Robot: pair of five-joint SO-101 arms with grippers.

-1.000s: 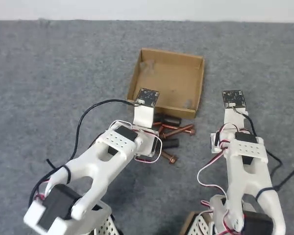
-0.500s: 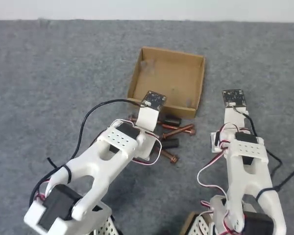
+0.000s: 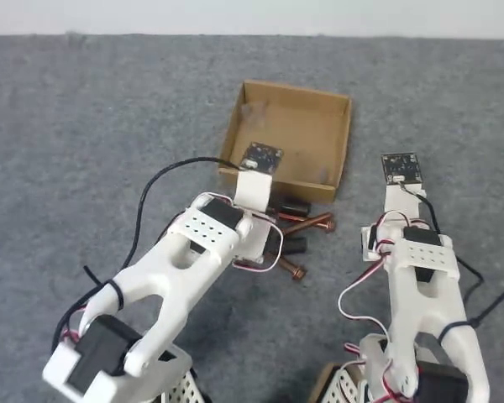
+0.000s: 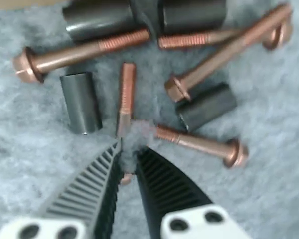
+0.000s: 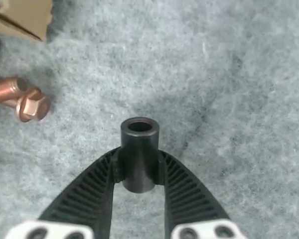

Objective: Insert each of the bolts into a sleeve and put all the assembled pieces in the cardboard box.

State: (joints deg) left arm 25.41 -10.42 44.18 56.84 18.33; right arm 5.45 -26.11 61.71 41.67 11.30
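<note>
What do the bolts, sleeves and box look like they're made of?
The bolts look like copper-plated or copper-coloured metal: reddish sheen, cut threads, flanged hex heads. The sleeves look like dark steel, perhaps black-oxide: smooth grey walls with a dull gleam. The cardboard box is plain brown cardboard, matte, with folded walls.

Right tool point(image 5: 138, 162) clamped on a dark sleeve point(image 5: 138, 149), ribbed black fingers point(image 5: 89, 191) pressed against both sides of it. The sleeve's open bore end is visible, clear of the fingertips. Can't tell if the sleeve touches the grey fuzzy worktop point(image 5: 229, 89). Copper bolt point(image 5: 26, 103), hex flange head, lies well apart from the sleeve, near a cardboard box point(image 5: 20, 15) corner.
</note>
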